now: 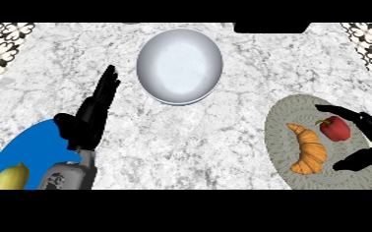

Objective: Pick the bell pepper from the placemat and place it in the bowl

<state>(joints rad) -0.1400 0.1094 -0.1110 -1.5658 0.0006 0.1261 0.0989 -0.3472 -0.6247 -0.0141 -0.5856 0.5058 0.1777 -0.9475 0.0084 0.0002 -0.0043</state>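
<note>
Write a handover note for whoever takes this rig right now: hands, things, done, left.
Left hand: open, fingers straight, resting over the counter at the view's left, holding nothing.
Right hand: open around the bell pepper, fingers beyond it, thumb nearer; not closed yet.
Bell pepper lies on the placemat, beside a croissant.
Bowl holds nothing.
Done: the reach.
Left: grasp, lift, carry to the bowl, release.

The marbled counter [240,123] carries several things — a bowl [179,66], a grey placemat [285,128], a blue plate [29,145], a black object at the far edge.
</note>
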